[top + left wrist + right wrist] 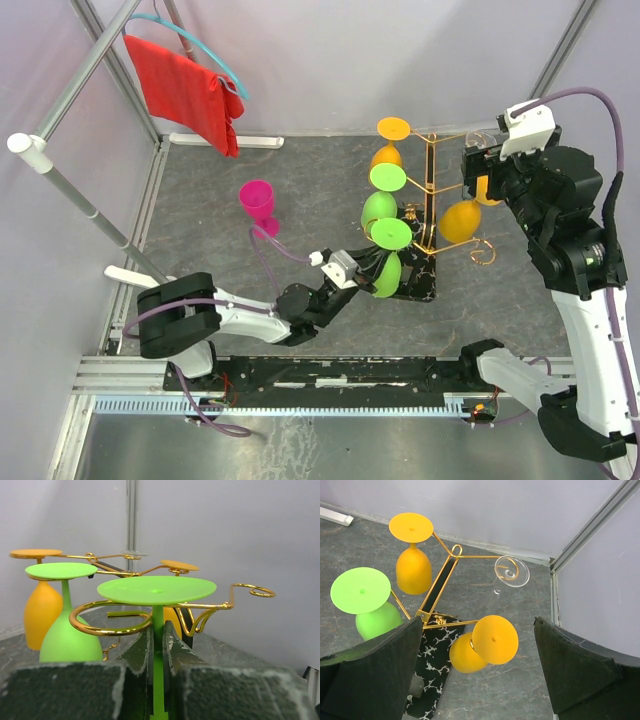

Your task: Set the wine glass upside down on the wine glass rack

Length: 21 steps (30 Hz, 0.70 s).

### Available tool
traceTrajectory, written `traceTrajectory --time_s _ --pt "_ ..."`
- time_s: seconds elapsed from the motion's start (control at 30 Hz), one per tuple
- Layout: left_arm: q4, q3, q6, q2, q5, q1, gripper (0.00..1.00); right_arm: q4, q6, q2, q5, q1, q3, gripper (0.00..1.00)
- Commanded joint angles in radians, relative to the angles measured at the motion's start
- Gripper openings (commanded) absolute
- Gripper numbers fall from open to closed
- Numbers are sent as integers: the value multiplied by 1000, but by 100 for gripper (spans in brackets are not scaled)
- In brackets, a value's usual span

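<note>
L gripper (158, 645): clamped on stem of green wine glass (156, 590), bowl down.
Glass: at near scroll arm of wine glass rack (73, 617), foot just above wire, stem vertical.
R gripper (476, 625): jaws wide, empty, opposite side of rack; L nearer.

Bright, even light; soft, sharp-enough frames

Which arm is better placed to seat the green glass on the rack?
Left arm: jaws shut on the green wine glass stem, foot over the rack scroll. Right arm: jaws open, empty.
</note>
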Motion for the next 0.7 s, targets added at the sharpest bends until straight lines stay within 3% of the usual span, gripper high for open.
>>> traceTrajectory --time_s 0.0,0.67 --pt "127 6 -32 -3 -57 35 3 16 -15 -20 15 -3 5 100" --pt "227 -119 27 -44 -109 95 3 36 1 -22 -2 -3 -21 100"
